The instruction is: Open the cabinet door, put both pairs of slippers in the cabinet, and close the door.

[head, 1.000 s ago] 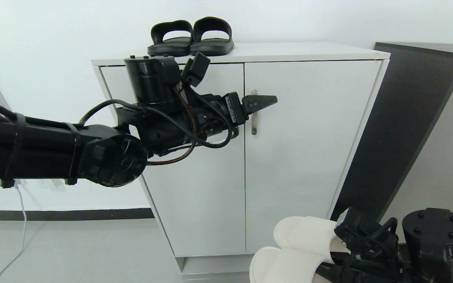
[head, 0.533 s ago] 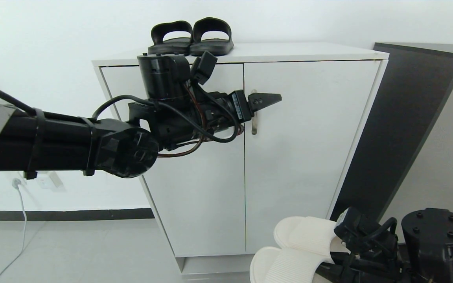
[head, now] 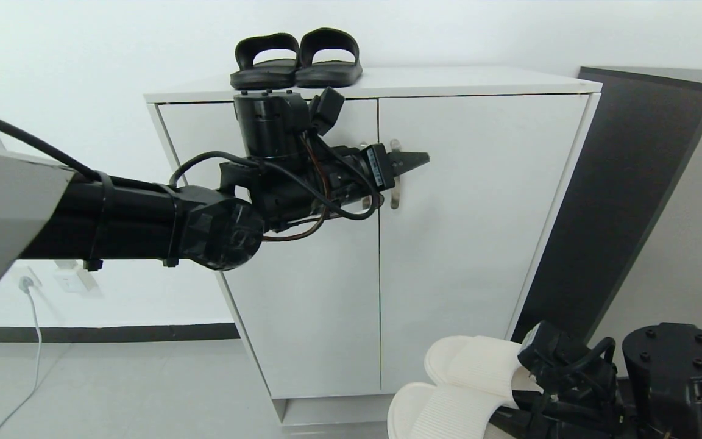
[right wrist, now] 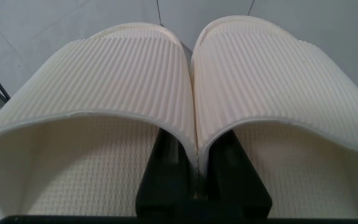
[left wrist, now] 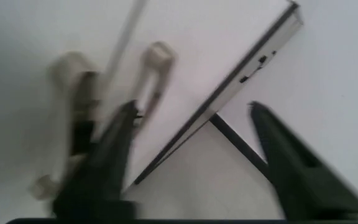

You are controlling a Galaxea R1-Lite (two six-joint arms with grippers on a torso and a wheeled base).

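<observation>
The white cabinet (head: 479, 79) is seen with both doors (head: 467, 256) shut. On its top, black slippers (head: 296, 58) are set side by side; white ribbed slippers (head: 460, 378) are held pressed together low before it.

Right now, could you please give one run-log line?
left end effector open at handle; right end effector shut on white slippers; black slippers atop cabinet

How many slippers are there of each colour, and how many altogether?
Black slippers, on top of the cabinet: 2
White slippers, held in the right gripper: 2
Total: 4
</observation>
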